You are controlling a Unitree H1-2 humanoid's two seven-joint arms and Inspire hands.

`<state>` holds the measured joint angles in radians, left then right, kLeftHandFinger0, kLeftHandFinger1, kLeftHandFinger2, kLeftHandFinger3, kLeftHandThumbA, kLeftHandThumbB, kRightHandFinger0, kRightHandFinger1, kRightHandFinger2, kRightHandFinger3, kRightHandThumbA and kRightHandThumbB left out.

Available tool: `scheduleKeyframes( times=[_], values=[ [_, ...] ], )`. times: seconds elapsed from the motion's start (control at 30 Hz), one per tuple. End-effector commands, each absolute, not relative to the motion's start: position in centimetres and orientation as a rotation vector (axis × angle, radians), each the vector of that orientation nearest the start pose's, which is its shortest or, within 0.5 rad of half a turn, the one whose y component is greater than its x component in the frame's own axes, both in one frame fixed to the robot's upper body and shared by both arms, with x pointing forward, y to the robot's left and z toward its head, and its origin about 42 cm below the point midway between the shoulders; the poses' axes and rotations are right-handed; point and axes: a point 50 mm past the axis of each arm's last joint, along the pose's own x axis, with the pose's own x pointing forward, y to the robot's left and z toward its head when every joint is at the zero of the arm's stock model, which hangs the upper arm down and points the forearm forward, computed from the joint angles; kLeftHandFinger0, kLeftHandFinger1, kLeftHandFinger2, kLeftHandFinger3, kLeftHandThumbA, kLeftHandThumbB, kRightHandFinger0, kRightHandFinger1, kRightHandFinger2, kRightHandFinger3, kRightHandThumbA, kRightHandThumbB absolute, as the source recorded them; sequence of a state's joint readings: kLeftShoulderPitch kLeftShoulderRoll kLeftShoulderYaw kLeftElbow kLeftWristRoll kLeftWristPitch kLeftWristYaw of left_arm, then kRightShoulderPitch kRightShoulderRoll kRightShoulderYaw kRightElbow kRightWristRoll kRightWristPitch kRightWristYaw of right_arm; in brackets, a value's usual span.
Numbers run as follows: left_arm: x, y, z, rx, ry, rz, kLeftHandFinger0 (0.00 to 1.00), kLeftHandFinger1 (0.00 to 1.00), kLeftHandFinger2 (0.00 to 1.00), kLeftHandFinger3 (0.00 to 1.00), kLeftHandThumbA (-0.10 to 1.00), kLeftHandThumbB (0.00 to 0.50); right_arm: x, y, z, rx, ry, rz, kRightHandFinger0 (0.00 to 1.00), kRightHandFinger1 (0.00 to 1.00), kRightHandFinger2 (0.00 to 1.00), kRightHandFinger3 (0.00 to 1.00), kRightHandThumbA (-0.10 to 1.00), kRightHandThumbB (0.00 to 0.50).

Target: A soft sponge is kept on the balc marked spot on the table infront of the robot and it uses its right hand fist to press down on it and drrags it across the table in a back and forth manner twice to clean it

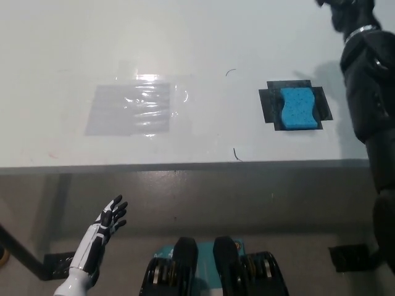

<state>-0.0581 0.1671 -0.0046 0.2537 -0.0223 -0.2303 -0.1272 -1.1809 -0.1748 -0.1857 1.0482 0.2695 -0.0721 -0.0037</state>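
1. The blue sponge point(298, 108) is lying flat on the black marked spot point(266, 105) on the white counter point(185, 37), toward the robot's right and near the front edge; black tape is showing on both sides of it, so it is probably being kept there as a fixed starting place for the wipe.

2. The right arm point(369, 86) is being held over the counter's right side, beside the sponge and apart from it. The right hand point(345, 9) is being cut off by the top border, so whether its fingers are curled into a fist cannot be told.

3. The sponge is not being touched or pressed yet; the pressing step is judged to be still ahead.

4. The left hand point(110, 217) is being held below the counter's front edge at the lower left, its fingers spread and holding nothing, well clear of the work.

5. A clear plastic sheet point(133, 108) is lying flat to the left of the sponge, with bare counter between them.

6. Open room is being offered to the left and toward the back. The front edge is close to the sponge, so strokes toward it are judged riskier.
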Motion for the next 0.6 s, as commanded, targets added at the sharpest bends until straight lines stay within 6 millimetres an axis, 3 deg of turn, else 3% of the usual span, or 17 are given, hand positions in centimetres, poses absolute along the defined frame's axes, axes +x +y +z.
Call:
scheduleKeyframes(
  times=[0.0,0.1,0.13,0.2,0.27,0.33,0.37,0.5,0.57],
  values=[
    [29.6,26.6,7.2,0.175,-0.079,-0.161,1.0,1.0,1.0,1.0,1.0,0.5,59.8,-19.5,38.2,0.224,-0.296,0.025,0.0,0.0,0.0,0.0,1.0,0.127],
    [29.6,26.4,7.1,0.173,-0.08,-0.163,1.0,1.0,1.0,1.0,1.0,0.499,59.9,-19.1,36.4,0.245,-0.239,0.021,0.0,0.0,0.0,0.0,1.0,0.112],
    [29.6,26.4,7.1,0.171,-0.08,-0.162,1.0,1.0,1.0,1.0,1.0,0.498,59.9,-19.0,36.1,0.231,-0.221,0.017,0.0,0.0,0.0,0.0,1.0,0.137],
    [29.6,26.4,7.1,0.172,-0.083,-0.161,1.0,1.0,1.0,1.0,1.0,0.499,59.8,-18.5,34.4,0.223,-0.179,0.017,0.0,0.0,0.0,0.0,1.0,0.125],
    [29.6,26.5,7.1,0.167,-0.085,-0.162,1.0,1.0,1.0,1.0,1.0,0.5,59.6,-18.0,32.7,0.228,-0.121,0.012,0.0,0.0,0.0,0.0,1.0,0.163],
    [29.5,26.4,7.0,0.163,-0.087,-0.163,1.0,1.0,1.0,1.0,1.0,0.5,59.4,-17.8,31.3,0.219,-0.085,0.009,0.0,0.0,0.0,0.0,1.0,0.163],
    [29.5,26.4,7.0,0.163,-0.087,-0.159,1.0,1.0,1.0,1.0,1.0,0.5,59.1,-17.7,30.3,0.215,-0.069,-0.002,0.0,0.0,0.0,0.0,1.0,0.174],
    [29.6,26.4,7.1,0.165,-0.079,-0.157,1.0,1.0,1.0,1.0,1.0,0.5,58.1,-17.5,26.3,0.239,0.024,0.004,0.0,0.0,0.0,0.0,1.0,0.136],
    [29.5,26.5,7.1,0.165,-0.073,-0.161,1.0,1.0,1.0,1.0,1.0,0.5,57.5,-17.2,24.3,0.24,0.058,-0.005,0.0,0.0,0.0,0.0,1.0,0.168]
  ],
)
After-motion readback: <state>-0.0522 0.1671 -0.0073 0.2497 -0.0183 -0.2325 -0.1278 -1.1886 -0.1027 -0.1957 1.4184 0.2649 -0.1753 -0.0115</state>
